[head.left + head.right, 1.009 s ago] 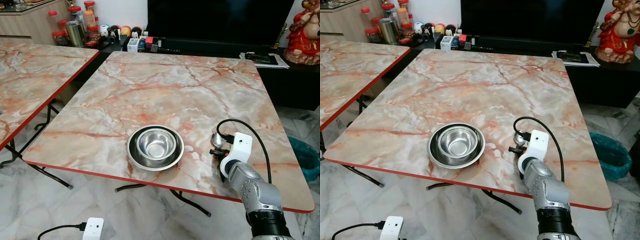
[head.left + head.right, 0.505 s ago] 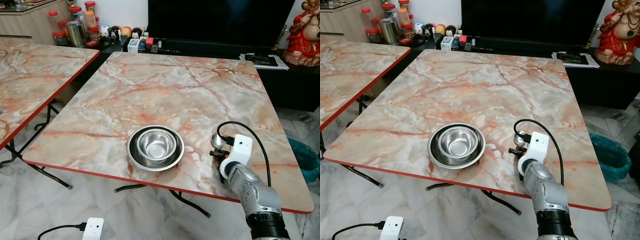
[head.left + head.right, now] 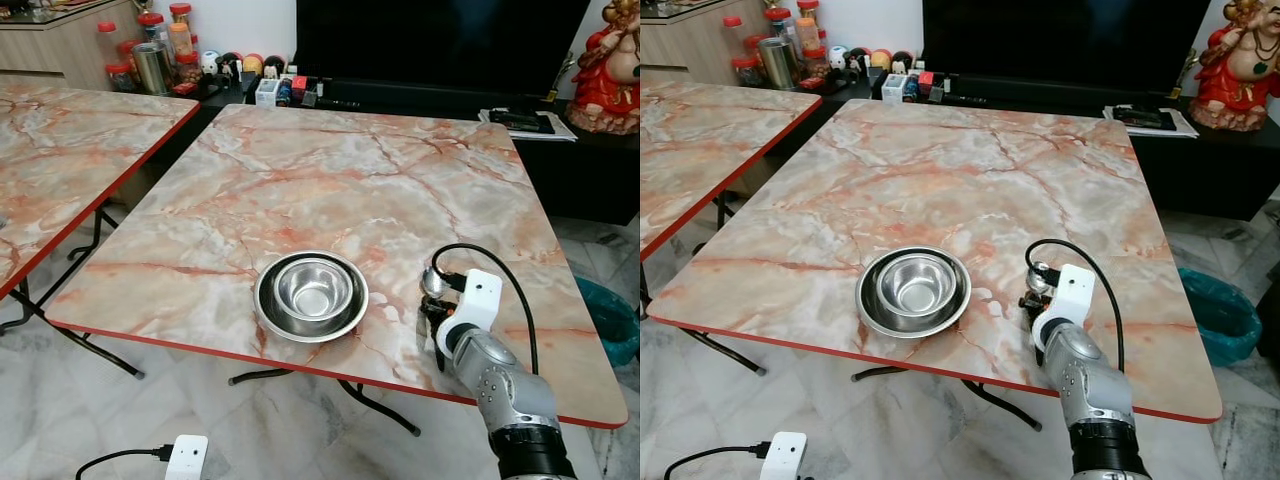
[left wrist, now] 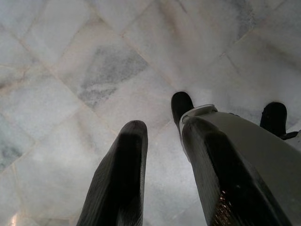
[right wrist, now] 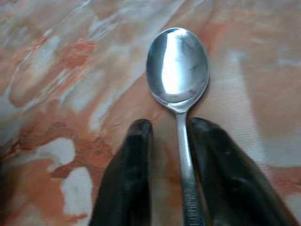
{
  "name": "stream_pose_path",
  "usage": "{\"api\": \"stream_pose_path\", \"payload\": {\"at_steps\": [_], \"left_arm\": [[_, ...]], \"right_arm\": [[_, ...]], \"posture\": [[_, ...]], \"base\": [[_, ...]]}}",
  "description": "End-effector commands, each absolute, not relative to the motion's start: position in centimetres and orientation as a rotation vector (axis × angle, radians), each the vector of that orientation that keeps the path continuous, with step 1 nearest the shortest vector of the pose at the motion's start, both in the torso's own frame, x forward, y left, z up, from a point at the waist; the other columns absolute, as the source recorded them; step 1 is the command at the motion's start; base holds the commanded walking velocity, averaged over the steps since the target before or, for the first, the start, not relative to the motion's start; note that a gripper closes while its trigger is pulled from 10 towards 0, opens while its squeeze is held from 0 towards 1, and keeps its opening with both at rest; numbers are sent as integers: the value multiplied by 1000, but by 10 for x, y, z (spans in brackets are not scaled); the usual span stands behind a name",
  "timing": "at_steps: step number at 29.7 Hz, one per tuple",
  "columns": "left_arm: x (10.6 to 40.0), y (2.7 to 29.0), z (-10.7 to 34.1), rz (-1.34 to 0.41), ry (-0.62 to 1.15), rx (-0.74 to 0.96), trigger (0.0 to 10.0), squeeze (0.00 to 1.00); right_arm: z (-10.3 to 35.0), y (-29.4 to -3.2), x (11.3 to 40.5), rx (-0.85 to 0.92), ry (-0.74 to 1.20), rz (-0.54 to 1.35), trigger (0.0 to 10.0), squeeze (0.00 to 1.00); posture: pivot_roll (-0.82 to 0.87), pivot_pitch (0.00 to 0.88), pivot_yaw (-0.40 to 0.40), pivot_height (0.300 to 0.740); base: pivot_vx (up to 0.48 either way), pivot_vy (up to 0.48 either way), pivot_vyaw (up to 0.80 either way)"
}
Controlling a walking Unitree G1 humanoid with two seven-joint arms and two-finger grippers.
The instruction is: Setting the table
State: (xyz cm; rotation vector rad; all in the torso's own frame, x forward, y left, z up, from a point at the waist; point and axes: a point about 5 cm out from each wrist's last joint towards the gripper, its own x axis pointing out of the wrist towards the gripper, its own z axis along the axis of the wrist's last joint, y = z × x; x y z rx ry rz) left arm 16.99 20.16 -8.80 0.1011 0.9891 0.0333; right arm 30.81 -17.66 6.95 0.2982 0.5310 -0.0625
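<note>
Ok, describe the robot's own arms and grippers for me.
The right arm is ribbed silver metal ending in a black cuff, with a white wrist camera block and a looping black cable. Both the right gripper and the left gripper have two long black fingers.

1. The right arm has stayed where it was, so the right gripper (image 3: 432, 305) now sits as far from the steel bowls (image 3: 311, 294) as a second ago.
2. The white wrist block (image 3: 477, 297) has stayed at the same height over the marble table (image 3: 330, 180), close to its surface.
3. The spoon (image 5: 178, 75) has stayed still along with the gripper, its shiny bowl in the same spot as before.
4. The black cable (image 3: 485, 258) looping over the wrist still arches as high as before.
5. The silver forearm still reaches out over the table's red front edge.
</note>
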Motion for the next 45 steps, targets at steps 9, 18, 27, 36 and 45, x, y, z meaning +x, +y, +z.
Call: {"api": "stream_pose_path", "payload": {"at_steps": [9, 18, 27, 36, 45], "left_arm": [[169, 200, -89, 28, 1000, 107, 10000, 0], [170, 200, -88, 29, 996, 102, 10000, 0], [170, 200, -88, 29, 998, 102, 10000, 0], [169, 200, -89, 27, 1002, 103, 10000, 0], [169, 200, -89, 22, 1004, 105, 10000, 0]], "right_arm": [[75, -199, 308, 177, 471, -160, 10000, 0], [93, -212, 312, 156, 360, -184, 10000, 0], [88, -208, 311, 167, 370, -171, 10000, 0], [76, -211, 309, 162, 420, -180, 10000, 0], [66, -208, 305, 173, 465, -161, 10000, 0]], "posture": [[-6, 23, -8, 736], [-6, 19, -6, 736], [0, 18, -9, 736], [1, 17, -9, 736], [1, 11, -7, 736]], "base": [[0, 0, 0], [0, 0, 0], [0, 0, 0], [0, 0, 0], [0, 0, 0]]}}
